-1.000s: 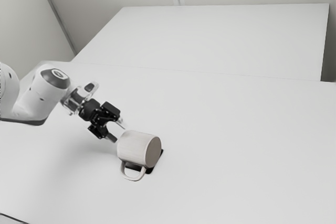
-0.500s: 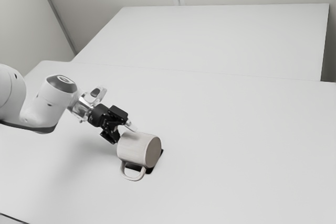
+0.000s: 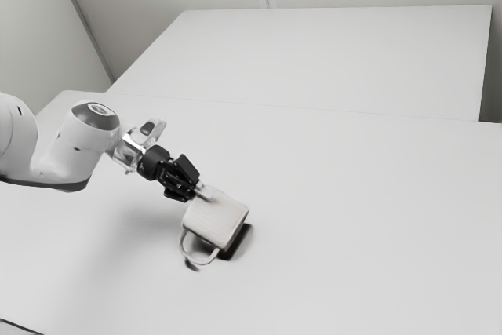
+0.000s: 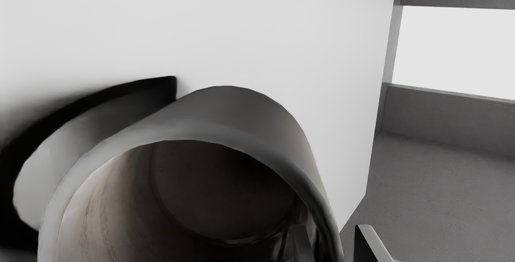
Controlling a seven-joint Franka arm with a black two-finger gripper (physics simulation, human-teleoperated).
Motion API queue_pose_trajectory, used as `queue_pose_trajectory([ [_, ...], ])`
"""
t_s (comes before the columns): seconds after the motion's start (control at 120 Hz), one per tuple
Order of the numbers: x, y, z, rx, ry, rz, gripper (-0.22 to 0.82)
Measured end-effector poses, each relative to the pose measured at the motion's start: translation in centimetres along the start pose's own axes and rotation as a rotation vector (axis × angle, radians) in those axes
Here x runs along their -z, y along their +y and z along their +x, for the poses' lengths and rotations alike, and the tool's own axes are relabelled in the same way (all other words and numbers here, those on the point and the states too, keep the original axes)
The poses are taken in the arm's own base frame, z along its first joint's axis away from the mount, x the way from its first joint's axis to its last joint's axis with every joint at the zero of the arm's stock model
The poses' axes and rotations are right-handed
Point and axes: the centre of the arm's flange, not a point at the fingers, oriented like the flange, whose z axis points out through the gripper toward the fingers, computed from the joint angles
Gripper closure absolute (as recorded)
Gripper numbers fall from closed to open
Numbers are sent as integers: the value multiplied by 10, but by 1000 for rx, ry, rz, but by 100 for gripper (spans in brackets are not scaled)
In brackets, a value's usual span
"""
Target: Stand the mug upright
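Observation:
The pale mug (image 3: 216, 219) lies tilted on its side, its mouth toward my gripper (image 3: 205, 193) and its base angled toward the exterior view's right. Its looped handle (image 3: 184, 247) hangs on the near side, with a dark shadow below. My gripper is shut on the mug's wall at the rim. Looking into the mug (image 4: 249, 111) from the wrist view, I see the wall between the two fingers of my gripper (image 4: 332, 232), one inside the mouth and one outside. A dark curved band runs beside the mug; handle or shadow, I cannot tell.
The white table (image 3: 353, 217) extends around the mug, with another white surface (image 3: 329, 52) behind it. A dark cable (image 3: 20, 325) crosses the near left corner. Past the table's edge in the wrist view lies grey floor (image 4: 442, 193).
The fingers have drawn together at the mug's rim. The mug has swung and tipped, so its round base has turned mostly out of sight and its handle has shifted off its shadow.

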Motion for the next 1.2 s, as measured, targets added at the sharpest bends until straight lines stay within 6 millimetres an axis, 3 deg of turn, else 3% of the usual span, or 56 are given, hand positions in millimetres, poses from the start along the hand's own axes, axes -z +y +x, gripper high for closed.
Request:
queue_pose_trajectory([
  [0.175,0,5,4,-5,1,9,73],
  [0.433,4,12,5,-11,3,21,77],
  [0.6,20,40,6,-73,21,83,78],
  [0.792,38,78,-2,-213,8,341,79],
  [0.958,8,109,2,-401,-97,647,79],
  [1.2,-9,117,11,-578,-142,958,78],
])
